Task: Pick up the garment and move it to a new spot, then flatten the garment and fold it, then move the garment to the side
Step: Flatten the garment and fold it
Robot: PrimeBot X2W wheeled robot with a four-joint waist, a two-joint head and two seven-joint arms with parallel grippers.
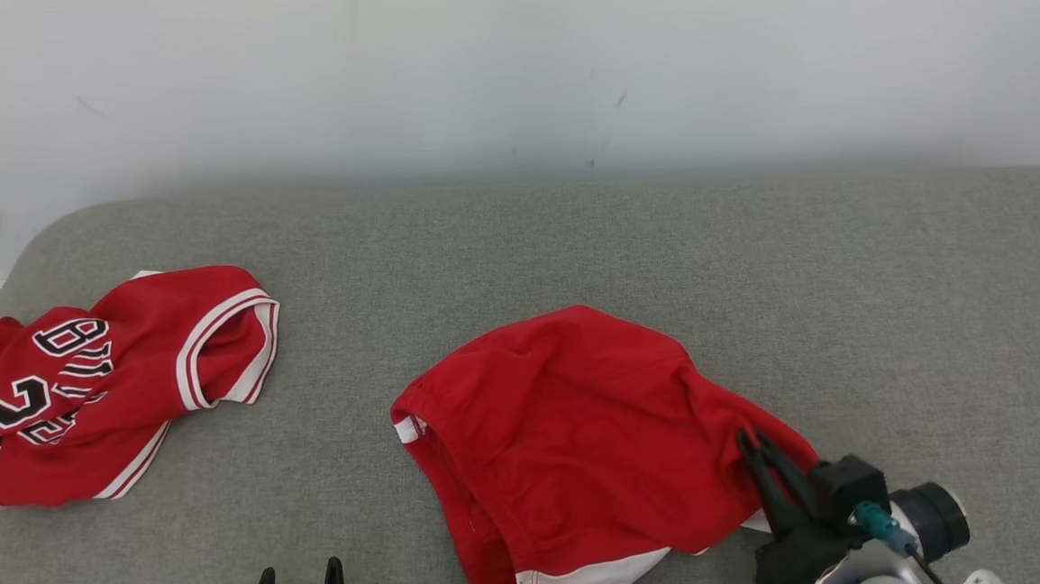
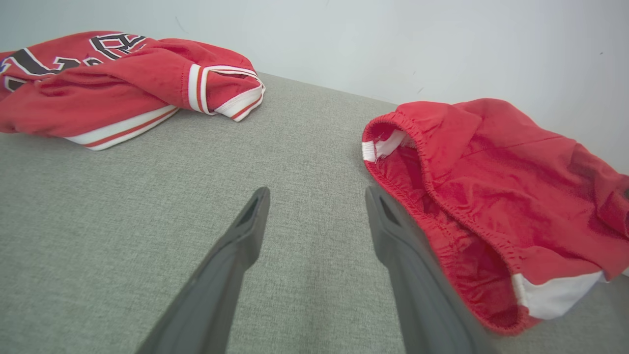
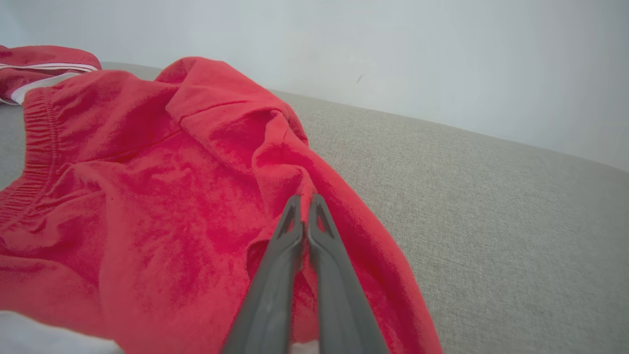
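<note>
Red jersey (image 1: 101, 381), crumpled, lies at the far left of the grey cushion (image 1: 891, 305), well apart from the work. Left gripper (image 1: 299, 569) sits low at the front edge with its fingers spread wide and empty, near the waistband of the shorts. Red shorts (image 1: 573, 415), judged to be the garment in hand, lie bunched at the centre with the waistband toward the left. Right gripper (image 1: 753, 440) has its fingers pressed together on a thin fold at the right edge of the shorts.

Risks:
- The pinch takes little cloth, so a lift may let it slip free.
- A single-point lift would hang the shorts twisted.
- A drag leftward may snag the open left fingers or reach the jersey.
</note>
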